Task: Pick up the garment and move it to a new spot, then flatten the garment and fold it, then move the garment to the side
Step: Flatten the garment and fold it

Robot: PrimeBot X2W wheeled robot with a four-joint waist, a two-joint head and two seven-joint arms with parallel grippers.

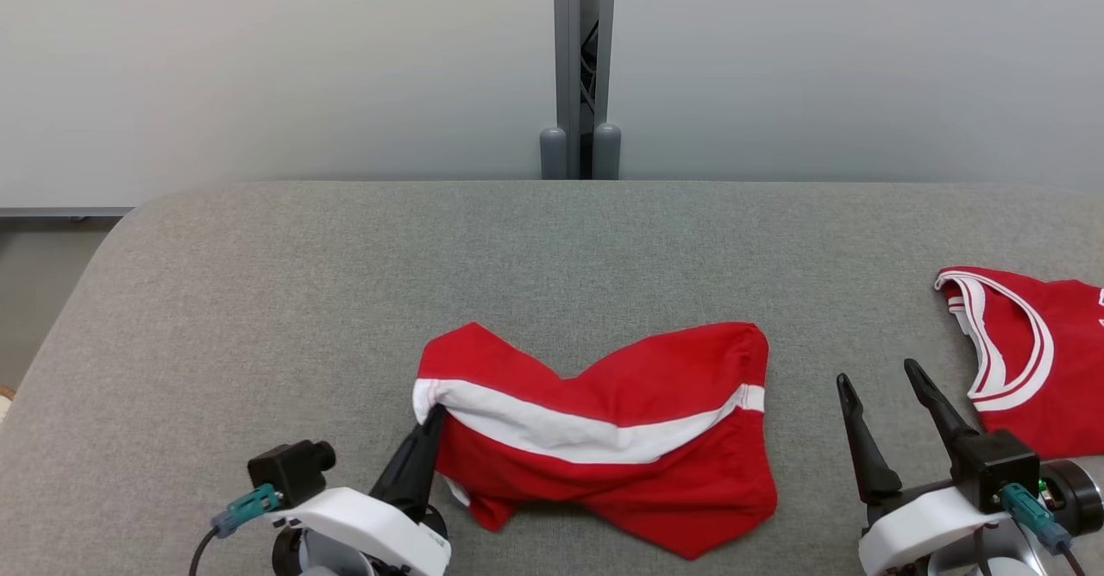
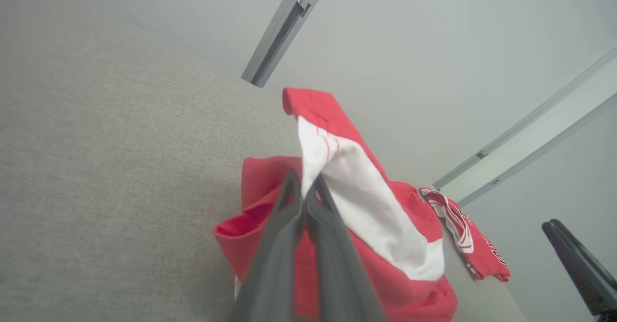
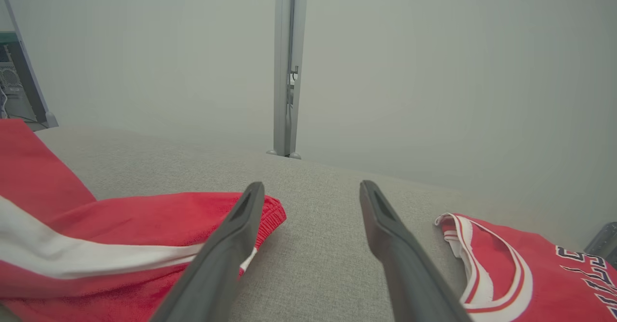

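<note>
Looking down from the head camera, you see a grey woven surface (image 1: 345, 283) with rounded corners spreading ahead of both pincers, and beyond its far edge a pale wall (image 1: 259, 59) split by a grey upright post (image 1: 565, 59) on two rounded feet. The left pincer (image 1: 437, 414) is pressed together on the white band at the near-left end of the red garment (image 1: 655, 386), which lies crumpled to that pincer's right, between the two pincers. The right pincer (image 1: 875, 373) stands spread above bare surface, apart from the garment's right end. A red jersey (image 1: 1035, 360) with white trim lies just to its right.

Through the left wrist, you see the two dark fingers (image 2: 284, 245) meet at their tips and pinch the edge of the white band. The cloth stands up past the tips, red at the top, with the rest bunched on the grey surface beneath. Beyond the tips and to the right lies the jersey, and a dark finger of the other pincer shows at lower right. Grey rails (image 2: 279, 28) cross the pale wall.

Through the right wrist, the fingers are wide apart over grey weave. The garment lies to their left, its hem by the left finger; the jersey is to the right. The post stands straight ahead against the wall, and a dark rack (image 3: 9, 86) sits far left.
</note>
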